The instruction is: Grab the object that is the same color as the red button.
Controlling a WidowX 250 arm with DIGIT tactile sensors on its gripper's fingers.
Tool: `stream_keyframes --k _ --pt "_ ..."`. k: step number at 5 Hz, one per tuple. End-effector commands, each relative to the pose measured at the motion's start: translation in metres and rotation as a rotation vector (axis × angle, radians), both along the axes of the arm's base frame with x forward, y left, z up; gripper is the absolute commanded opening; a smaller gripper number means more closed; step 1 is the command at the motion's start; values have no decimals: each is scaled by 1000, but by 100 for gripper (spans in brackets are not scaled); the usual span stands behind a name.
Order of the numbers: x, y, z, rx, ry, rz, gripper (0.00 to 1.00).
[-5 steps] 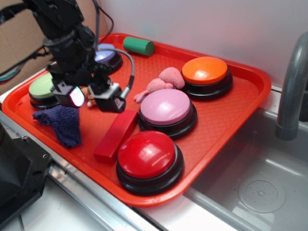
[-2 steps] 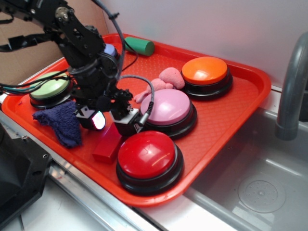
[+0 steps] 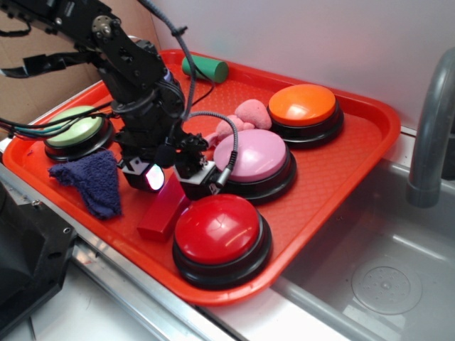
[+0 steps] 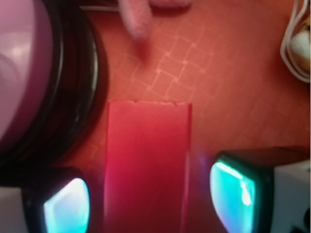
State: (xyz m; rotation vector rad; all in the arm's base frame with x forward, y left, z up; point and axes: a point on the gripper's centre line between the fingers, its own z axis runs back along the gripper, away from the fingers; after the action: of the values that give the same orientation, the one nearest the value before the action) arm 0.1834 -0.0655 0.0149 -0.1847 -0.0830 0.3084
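Red plastic tray (image 3: 341,170): lying on the surface beside a grey metal sink (image 3: 377,277), carrying every button and loose item; its woven texture is showing clearly in the wrist view (image 4: 218,73).
Black robot arm (image 3: 131,78): reaching down from the upper left over the tray's middle, cables trailing.
Large glossy red dome button on a round black base (image 3: 220,234): sitting at the tray's near edge, just beside the block's near end; showing only in the exterior view.
Pink dome button on a black base (image 3: 252,160): sitting behind the red button; the wrist view is catching its dome and black rim at the left edge (image 4: 29,82).
Orange dome button (image 3: 304,106): sitting at the back right, well apart from the gripper.
Green dome button (image 3: 75,131): sitting at the tray's left end.
Long flat red wooden block (image 3: 162,212): lying flat on the tray between the dark cloth and the red button; in the wrist view (image 4: 146,165) it is lying between the two fingers.
Gripper (image 3: 173,183): hanging low over the block's far end, jaws spread wider than the block; the wrist view (image 4: 146,199) is showing gaps on both sides, nothing gripped.
Dark blue knitted cloth (image 3: 92,181): lying crumpled left of the block.
Pink plush toy (image 3: 249,117): lying behind the pink button.
Green cylinder (image 3: 206,68): lying at the back rim.
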Motion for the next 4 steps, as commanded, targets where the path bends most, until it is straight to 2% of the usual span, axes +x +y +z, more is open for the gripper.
stream_keyframes --k 1,2,3,4 --pt "-9 14 2 31 25 74 0" --pt "-13 29 15 89 8 115 0" --pt "-13 37 26 133 18 138 0" --pt "-6 50 44 165 91 119 0"
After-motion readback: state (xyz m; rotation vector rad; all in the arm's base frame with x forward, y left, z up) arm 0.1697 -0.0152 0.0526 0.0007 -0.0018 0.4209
